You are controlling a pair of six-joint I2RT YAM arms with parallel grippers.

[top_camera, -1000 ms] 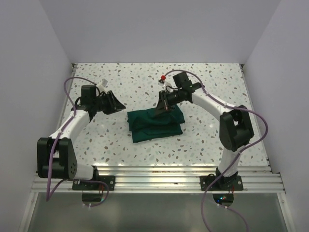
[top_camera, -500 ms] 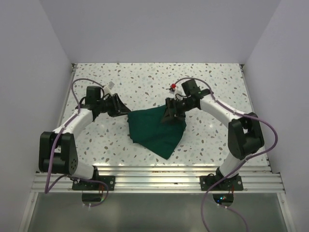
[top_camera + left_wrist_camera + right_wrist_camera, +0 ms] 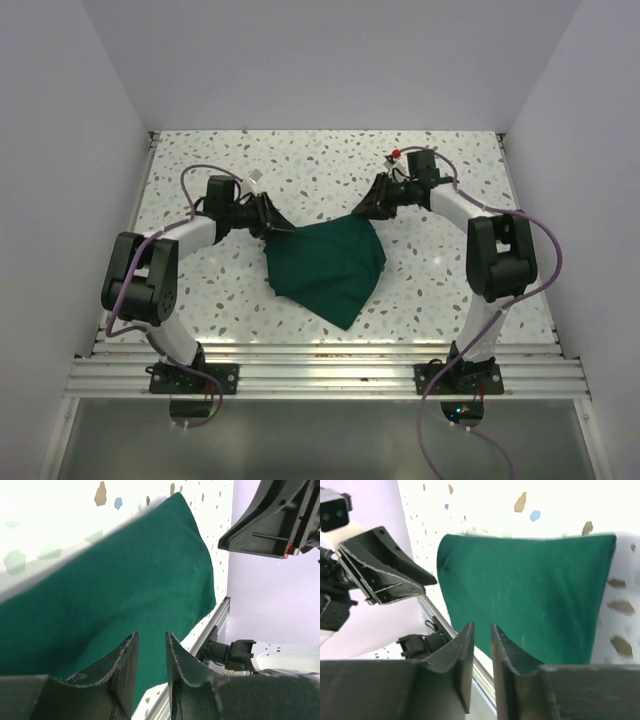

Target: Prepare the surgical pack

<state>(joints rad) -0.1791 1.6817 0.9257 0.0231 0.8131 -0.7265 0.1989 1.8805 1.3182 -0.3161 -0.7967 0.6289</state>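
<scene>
The dark green drape (image 3: 325, 265) lies partly unfolded on the speckled table, a loose diamond with one corner pointing at the near edge. No tray, instruments or gauze show. My left gripper (image 3: 278, 228) is well above the drape's left corner. Its jaws stand narrowly apart in the left wrist view (image 3: 151, 636), with nothing between them and the drape (image 3: 125, 580) beyond. My right gripper (image 3: 368, 207) is just past the drape's upper right corner. Its jaws are also narrowly apart and empty (image 3: 481, 626), and they look back over the drape (image 3: 530, 580).
An aluminium rail (image 3: 320, 360) runs along the near table edge. White walls close in the table on the left, back and right. The left gripper (image 3: 385, 575) shows in the right wrist view, and the right gripper (image 3: 270, 525) in the left wrist view.
The right gripper pulled the folded bundle open into a diamond, then drew back to the upper right, off the cloth. The left gripper moved right to the drape's left corner.
</scene>
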